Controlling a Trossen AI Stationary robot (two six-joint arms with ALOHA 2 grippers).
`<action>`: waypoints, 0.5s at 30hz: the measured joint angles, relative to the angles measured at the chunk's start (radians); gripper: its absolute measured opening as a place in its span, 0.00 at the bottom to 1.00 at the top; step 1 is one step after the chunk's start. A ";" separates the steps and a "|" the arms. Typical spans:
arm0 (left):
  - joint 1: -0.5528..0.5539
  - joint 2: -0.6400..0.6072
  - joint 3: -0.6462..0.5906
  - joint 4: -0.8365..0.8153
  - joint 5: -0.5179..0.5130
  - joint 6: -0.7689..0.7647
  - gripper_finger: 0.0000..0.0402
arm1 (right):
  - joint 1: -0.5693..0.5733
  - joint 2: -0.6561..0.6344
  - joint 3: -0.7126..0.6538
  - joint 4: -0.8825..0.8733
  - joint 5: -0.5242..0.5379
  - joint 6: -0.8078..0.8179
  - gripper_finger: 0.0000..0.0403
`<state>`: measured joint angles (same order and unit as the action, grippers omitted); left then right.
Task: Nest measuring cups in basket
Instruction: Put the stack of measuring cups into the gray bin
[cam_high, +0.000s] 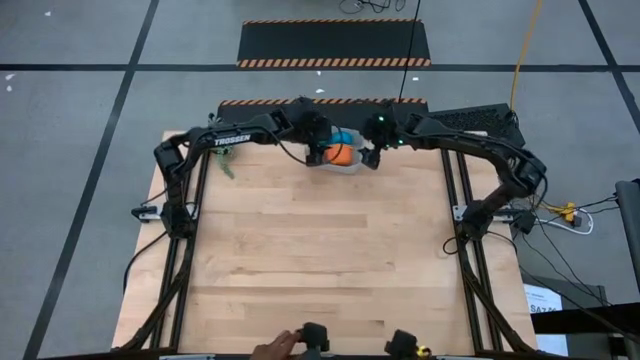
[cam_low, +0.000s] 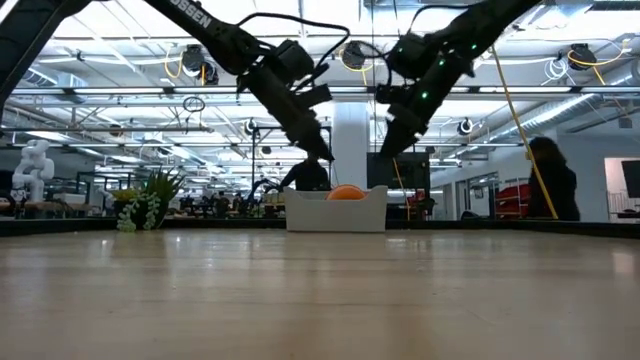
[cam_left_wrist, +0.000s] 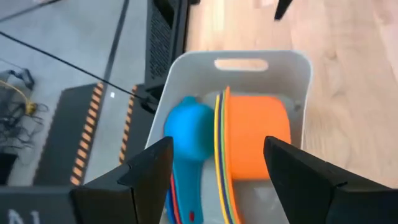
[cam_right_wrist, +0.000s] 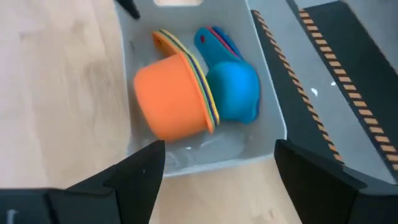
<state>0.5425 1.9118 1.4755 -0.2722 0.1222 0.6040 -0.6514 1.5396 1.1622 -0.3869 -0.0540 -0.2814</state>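
Observation:
The pale grey-white basket stands at the table's far edge, also in the low view. Inside lies a nested stack on its side, the orange cup outermost with thin yellow, green and blue rims behind it, and a blue cup beside it with stacked handles. The stack also shows in the left wrist view. My left gripper hovers open above the basket's left side. My right gripper hovers open above its right side. Both are empty.
A small green plant stands at the far left of the table. A striped black mat lies on the floor beyond the far edge. A hand shows at the near edge. A person stands in the room behind.

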 joint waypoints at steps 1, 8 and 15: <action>-0.007 0.000 0.002 0.004 -0.011 0.000 0.63 | 0.003 -0.020 -0.016 0.007 0.000 0.013 0.74; -0.028 0.000 0.006 0.031 -0.049 -0.011 0.63 | 0.006 -0.161 -0.194 0.155 0.000 0.016 0.74; -0.002 0.000 0.006 -0.026 -0.009 -0.001 0.63 | 0.007 -0.243 -0.255 0.233 0.000 0.022 0.74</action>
<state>0.5404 1.9118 1.4818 -0.2981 0.1135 0.6029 -0.6449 1.2970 0.9071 -0.1535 -0.0536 -0.2591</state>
